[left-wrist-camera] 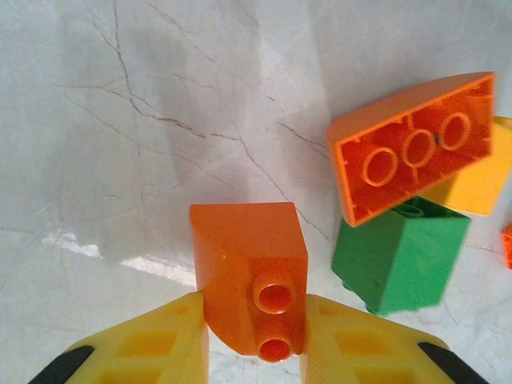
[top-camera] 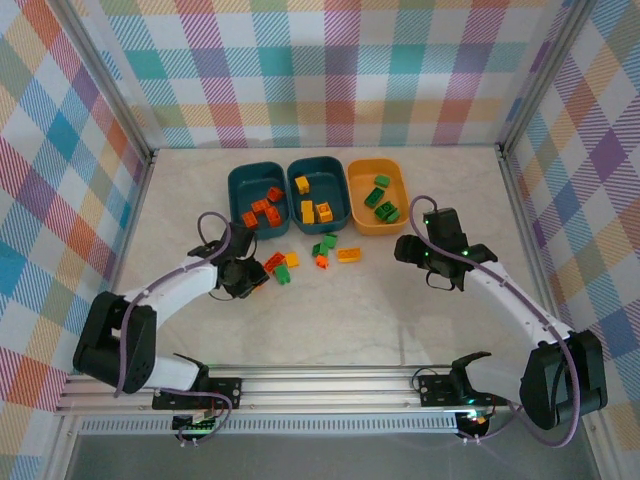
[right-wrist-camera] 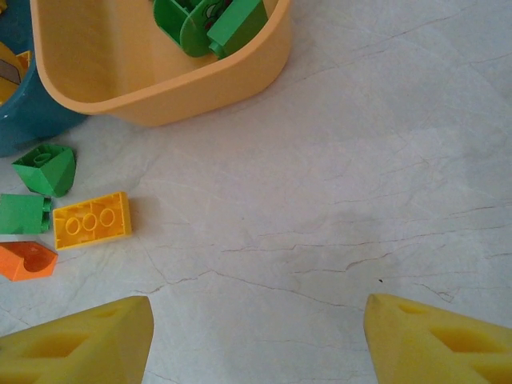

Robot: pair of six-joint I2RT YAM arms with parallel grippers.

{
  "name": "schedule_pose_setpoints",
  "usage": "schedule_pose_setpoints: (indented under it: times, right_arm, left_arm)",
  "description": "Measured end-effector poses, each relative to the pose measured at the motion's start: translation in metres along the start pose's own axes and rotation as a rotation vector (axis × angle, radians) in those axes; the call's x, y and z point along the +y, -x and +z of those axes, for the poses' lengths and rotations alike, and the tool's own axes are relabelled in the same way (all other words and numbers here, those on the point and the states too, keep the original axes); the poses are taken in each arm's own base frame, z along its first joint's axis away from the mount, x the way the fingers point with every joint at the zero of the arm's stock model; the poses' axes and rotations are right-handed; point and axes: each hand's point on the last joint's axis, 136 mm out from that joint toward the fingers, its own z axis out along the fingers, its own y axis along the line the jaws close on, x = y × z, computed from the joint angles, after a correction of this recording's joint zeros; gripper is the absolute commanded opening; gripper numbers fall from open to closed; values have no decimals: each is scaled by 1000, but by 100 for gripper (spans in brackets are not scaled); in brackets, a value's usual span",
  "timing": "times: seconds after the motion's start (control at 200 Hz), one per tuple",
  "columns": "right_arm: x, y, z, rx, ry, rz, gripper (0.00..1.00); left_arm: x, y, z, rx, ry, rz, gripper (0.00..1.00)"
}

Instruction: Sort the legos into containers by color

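My left gripper (left-wrist-camera: 254,320) is shut on an orange lego (left-wrist-camera: 248,256), its yellow fingers (left-wrist-camera: 160,344) pressing both sides. Just right of it lie an upturned orange brick (left-wrist-camera: 412,148), a green brick (left-wrist-camera: 400,256) and a yellow one (left-wrist-camera: 480,180). From above, the left gripper (top-camera: 252,275) sits at the left end of the loose legos (top-camera: 322,250). The containers stand behind: a teal tub (top-camera: 240,190) holding orange bricks, a teal tub (top-camera: 317,165) holding yellow ones, and an orange-yellow tub (top-camera: 395,215) holding green ones. My right gripper (right-wrist-camera: 260,320) hangs open over bare table.
In the right wrist view, a yellow brick (right-wrist-camera: 92,220), two green bricks (right-wrist-camera: 46,168) and an orange one (right-wrist-camera: 24,260) lie left of the fingers, in front of the orange-yellow tub (right-wrist-camera: 160,88). Checked walls (top-camera: 320,60) enclose the table on three sides.
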Motion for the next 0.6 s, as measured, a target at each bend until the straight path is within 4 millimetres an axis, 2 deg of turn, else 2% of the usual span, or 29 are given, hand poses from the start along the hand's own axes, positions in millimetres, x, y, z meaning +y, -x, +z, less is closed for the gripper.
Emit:
schedule_pose_setpoints:
  times: [0.13, 0.37, 0.6]
  right_arm:
    - [0, 0, -1, -2, 2, 0, 69]
    - [4, 0, -3, -1, 24, 1, 68]
    - [13, -7, -3, 36, 76, 4, 67]
  left_arm:
    - [-4, 2, -13, -24, -31, 4, 30]
    - [-8, 2, -20, -22, -38, 5, 30]
    - [-57, 28, -32, -40, -109, 25, 29]
